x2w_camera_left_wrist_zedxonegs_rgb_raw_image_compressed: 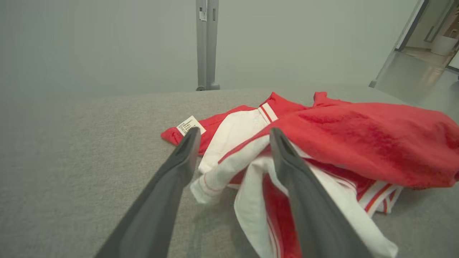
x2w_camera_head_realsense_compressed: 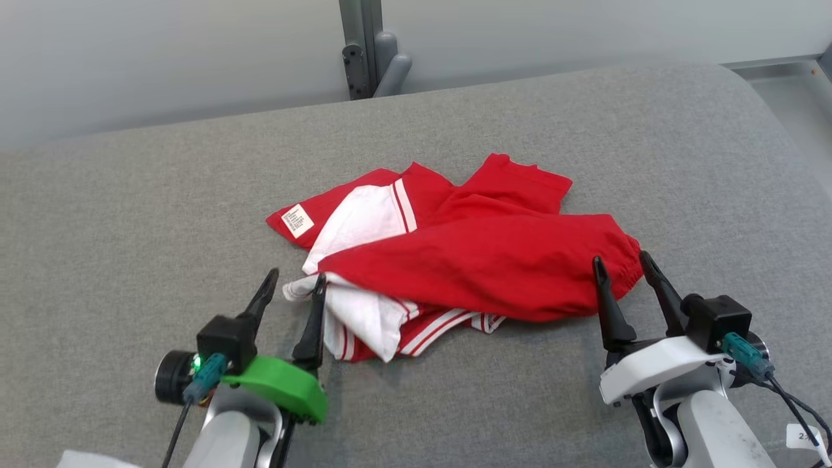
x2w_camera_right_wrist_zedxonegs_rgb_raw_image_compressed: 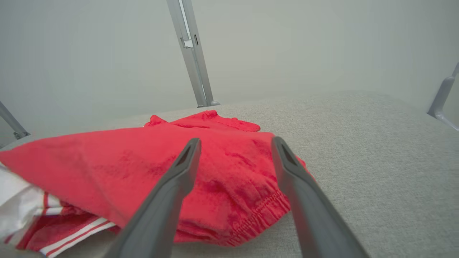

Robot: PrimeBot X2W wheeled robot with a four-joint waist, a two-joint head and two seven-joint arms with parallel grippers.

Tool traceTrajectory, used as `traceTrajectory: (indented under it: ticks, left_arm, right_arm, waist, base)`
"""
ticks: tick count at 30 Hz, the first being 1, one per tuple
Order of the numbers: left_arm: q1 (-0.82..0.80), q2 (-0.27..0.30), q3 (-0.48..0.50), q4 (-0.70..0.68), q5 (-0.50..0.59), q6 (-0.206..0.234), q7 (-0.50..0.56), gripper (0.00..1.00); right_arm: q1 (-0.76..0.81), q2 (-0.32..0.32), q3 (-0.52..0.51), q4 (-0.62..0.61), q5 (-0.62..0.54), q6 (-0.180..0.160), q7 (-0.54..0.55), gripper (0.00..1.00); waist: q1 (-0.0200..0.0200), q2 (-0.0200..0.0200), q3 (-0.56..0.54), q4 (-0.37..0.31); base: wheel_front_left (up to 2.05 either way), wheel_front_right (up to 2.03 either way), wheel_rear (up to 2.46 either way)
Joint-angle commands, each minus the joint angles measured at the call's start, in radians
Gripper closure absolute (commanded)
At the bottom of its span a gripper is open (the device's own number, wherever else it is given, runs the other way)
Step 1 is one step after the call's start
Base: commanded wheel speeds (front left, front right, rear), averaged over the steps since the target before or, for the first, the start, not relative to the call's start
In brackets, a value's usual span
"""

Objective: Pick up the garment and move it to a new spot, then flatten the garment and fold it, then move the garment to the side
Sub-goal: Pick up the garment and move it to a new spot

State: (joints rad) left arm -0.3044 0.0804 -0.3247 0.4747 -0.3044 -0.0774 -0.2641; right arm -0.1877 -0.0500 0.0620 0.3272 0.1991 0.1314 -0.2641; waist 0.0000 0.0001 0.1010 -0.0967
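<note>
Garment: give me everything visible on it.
The garment is soft-looking red cloth with white panels, striped trim, a white label at its left end and a gathered elastic hem at its right. It lies crumpled, folded over itself, on the grey surface, unheld; the open left gripper and right gripper flank its ends.

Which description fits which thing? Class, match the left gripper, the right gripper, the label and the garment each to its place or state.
Things:
1. left gripper
2. right gripper
3. label
4. garment

Descriptions:
A. crumpled on the grey surface
B. open, at the red gathered end
C. white, on a red corner
D. open, at the white striped end

Pairs: 1-D, 2-B, 3-C, 4-A.
</note>
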Motion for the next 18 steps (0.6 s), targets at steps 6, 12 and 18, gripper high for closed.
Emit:
traceTrajectory:
  ticks: [6, 12, 18]
  left_arm:
    - [0.189, -0.004, 0.163, -0.105, 0.067, 0.046, 0.000, 0.00]
    - [0.325, -0.018, 0.267, -0.171, 0.127, 0.056, 0.000, 0.00]
    - [0.389, -0.025, 0.289, -0.178, 0.146, 0.035, 0.000, 0.00]
  right_arm:
    - [0.051, -0.002, -0.005, 0.000, -0.005, -0.001, -0.001, 0.00]
    - [0.091, -0.002, -0.026, -0.004, -0.009, -0.001, -0.001, 0.00]
    - [0.121, -0.002, -0.035, -0.007, 0.003, -0.001, -0.001, 0.00]
  waist:
    - [0.0000, -0.0001, -0.074, 0.033]
    - [0.0000, -0.0001, -0.112, 0.061]
    - [0.0000, -0.0001, -0.122, 0.083]
  base:
    - [0.00, 0.00, 0.00]
    - [0.00, 0.00, 0.00]
    - [0.00, 0.00, 0.00]
